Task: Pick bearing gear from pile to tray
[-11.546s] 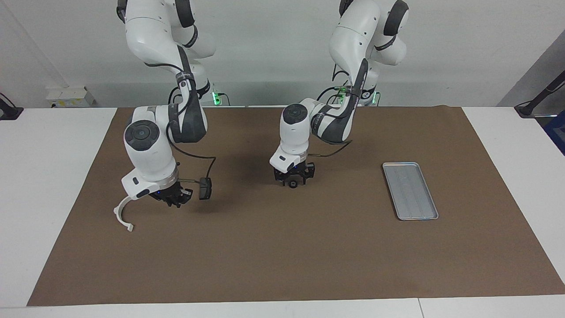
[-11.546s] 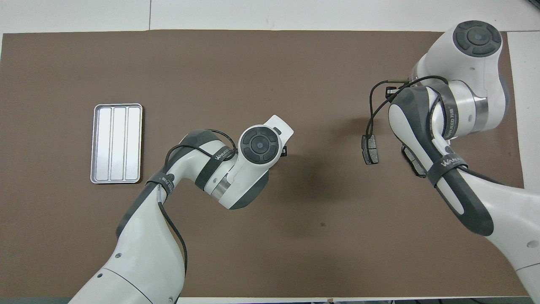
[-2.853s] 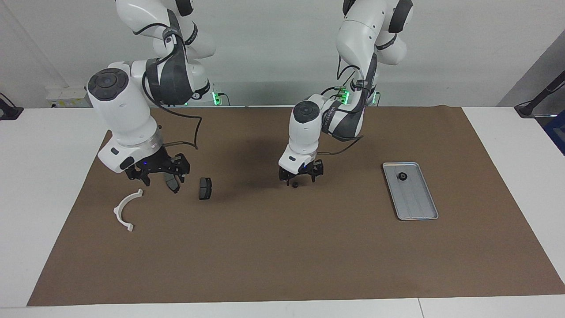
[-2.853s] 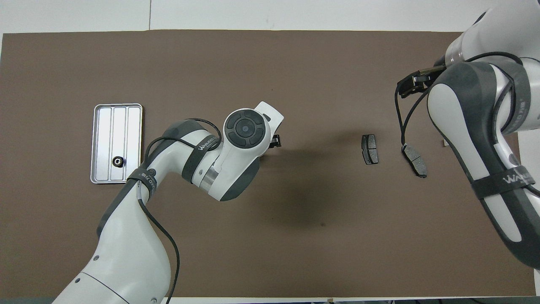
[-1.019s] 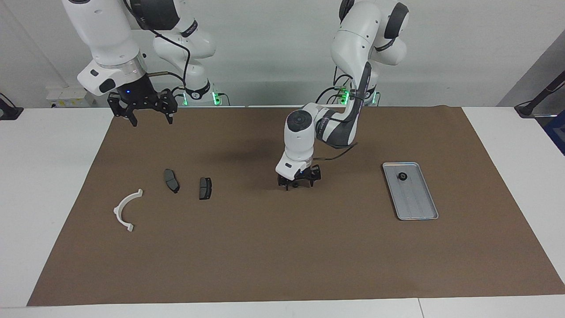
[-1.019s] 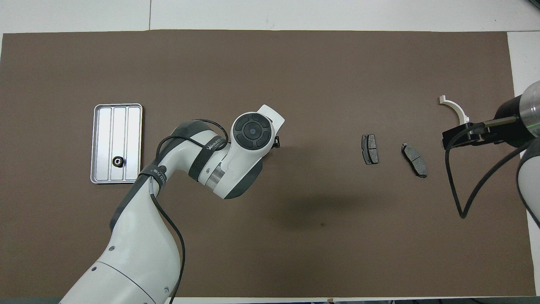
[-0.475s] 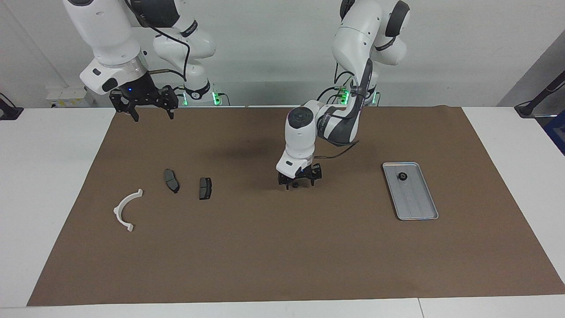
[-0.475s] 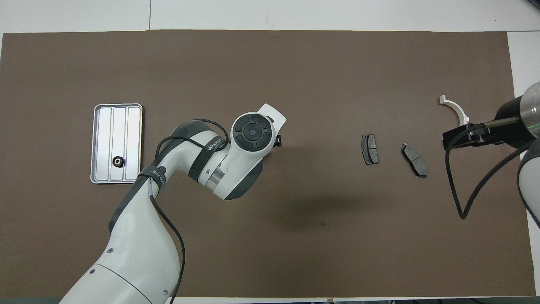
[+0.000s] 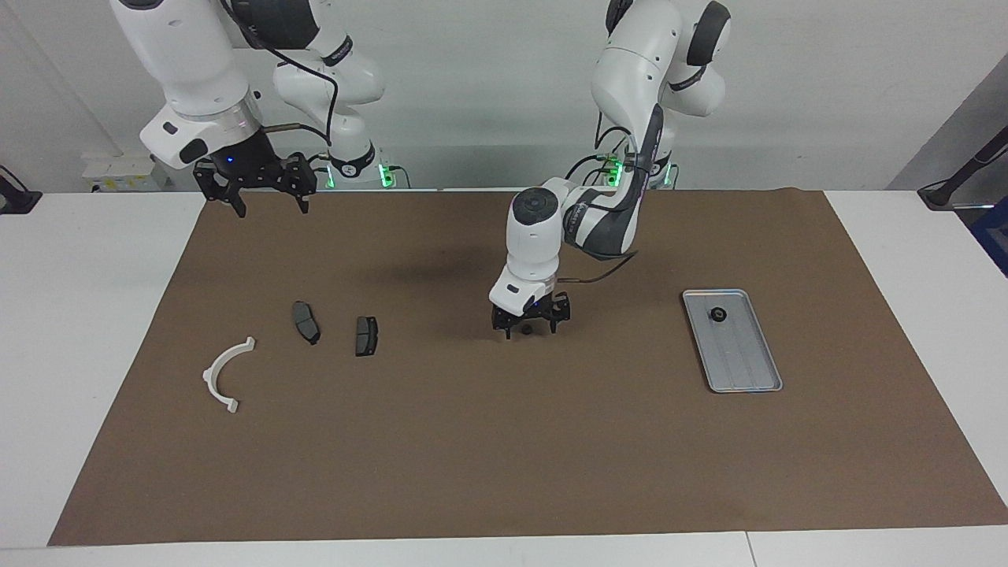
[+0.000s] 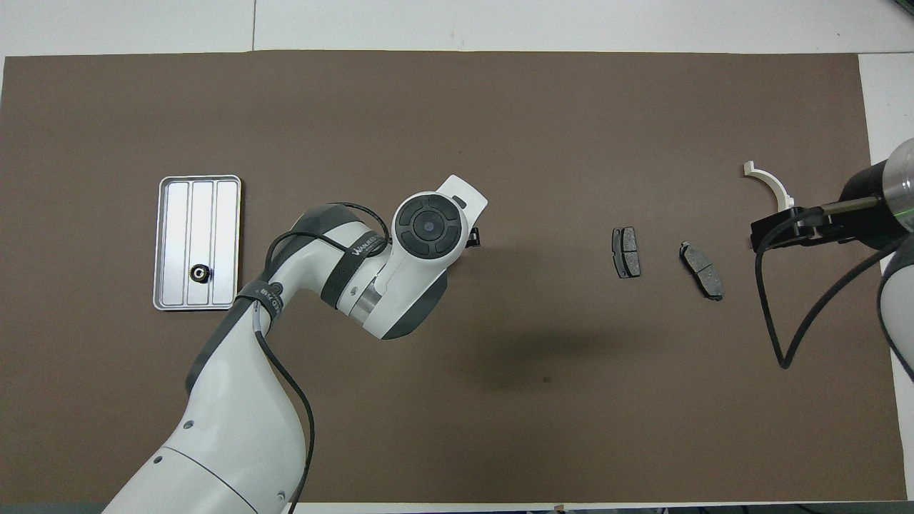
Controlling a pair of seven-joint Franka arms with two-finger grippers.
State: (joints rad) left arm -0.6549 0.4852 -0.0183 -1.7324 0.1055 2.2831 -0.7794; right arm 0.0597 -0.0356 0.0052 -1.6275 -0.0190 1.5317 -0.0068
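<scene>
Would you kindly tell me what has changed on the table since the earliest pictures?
A bearing gear now lies in the tray. The right gripper opened and rose. The left gripper is back over another small black piece. The white arc stayed.

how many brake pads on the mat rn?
2. Both lie toward the right arm's end of the mat: one brake pad nearer the middle, the other brake pad between it and the white arc piece. None looks hidden.

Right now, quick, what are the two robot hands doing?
Left gripper: low over the mat, around a small black round piece; open, holding nothing.
Right gripper: raised, open, holding nothing.
</scene>
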